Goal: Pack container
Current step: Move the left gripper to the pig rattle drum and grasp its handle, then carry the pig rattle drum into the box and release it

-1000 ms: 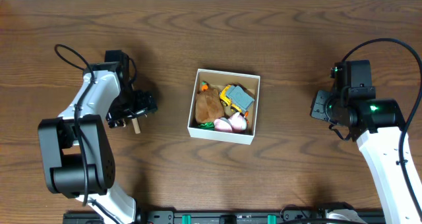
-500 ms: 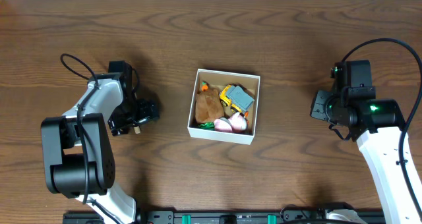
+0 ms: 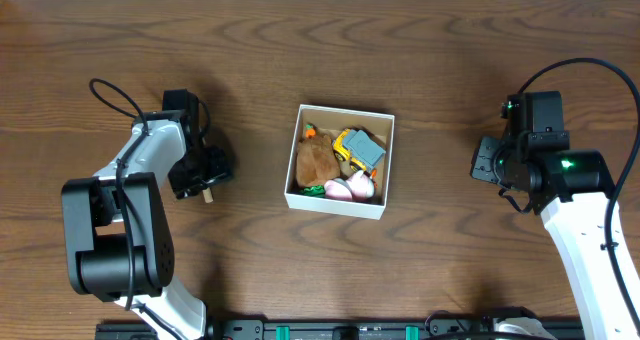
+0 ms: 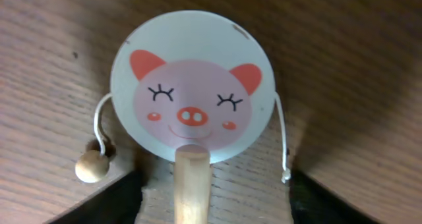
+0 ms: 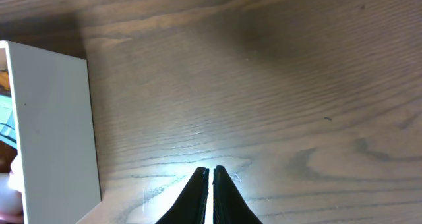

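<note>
Midway between left gripper (image 3: 210,172) and right gripper (image 3: 480,165): container (image 3: 334,206), touching neither.

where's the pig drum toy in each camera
overhead: left of the middle, mostly hidden under the left gripper; only the handle end of the pig drum pokes out.
left wrist: fills the middle of the picture, pig face toward the camera, handle running to the bottom edge.
right wrist: not in it.
shared landmark: the brown wood table is in all three; the white box shows in overhead and right wrist.
</note>
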You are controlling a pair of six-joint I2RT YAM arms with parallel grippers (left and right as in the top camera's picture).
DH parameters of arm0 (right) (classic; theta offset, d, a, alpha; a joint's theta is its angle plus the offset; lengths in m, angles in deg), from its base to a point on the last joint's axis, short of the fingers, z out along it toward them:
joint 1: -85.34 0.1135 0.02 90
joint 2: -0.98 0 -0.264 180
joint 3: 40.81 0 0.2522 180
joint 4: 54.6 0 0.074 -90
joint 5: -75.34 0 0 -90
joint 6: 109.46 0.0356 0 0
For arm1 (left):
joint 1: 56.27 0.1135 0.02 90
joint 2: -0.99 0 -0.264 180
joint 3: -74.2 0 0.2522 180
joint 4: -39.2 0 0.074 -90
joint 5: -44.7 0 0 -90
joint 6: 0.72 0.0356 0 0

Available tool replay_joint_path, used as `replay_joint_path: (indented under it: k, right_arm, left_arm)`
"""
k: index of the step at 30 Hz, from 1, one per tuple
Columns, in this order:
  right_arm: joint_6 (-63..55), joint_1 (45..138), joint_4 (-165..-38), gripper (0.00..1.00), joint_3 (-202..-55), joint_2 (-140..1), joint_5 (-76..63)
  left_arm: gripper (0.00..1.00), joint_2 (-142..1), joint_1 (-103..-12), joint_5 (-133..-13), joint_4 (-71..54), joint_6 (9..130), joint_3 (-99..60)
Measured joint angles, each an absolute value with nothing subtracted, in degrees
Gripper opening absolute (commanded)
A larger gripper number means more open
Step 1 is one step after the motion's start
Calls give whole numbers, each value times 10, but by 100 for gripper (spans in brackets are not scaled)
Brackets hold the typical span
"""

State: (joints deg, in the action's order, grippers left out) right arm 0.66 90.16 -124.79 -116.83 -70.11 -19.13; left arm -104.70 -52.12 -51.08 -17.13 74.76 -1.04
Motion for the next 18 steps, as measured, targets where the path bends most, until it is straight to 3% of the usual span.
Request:
replay_joint_path:
  k: [4, 12, 18]
  right_arm:
    - [7, 902, -1248, 7, -1168, -701, -191]
    - [7, 902, -1248, 8, -1168, -701, -191]
    - [7, 902, -1248, 8, -1168, -701, -191]
  left_arm:
    - [38, -1047, -521, -511, -169, 747, -10]
    - [26, -1047, -521, -513, -168, 748, -10]
    - [6, -1047, -521, -515, -167, 747, -10]
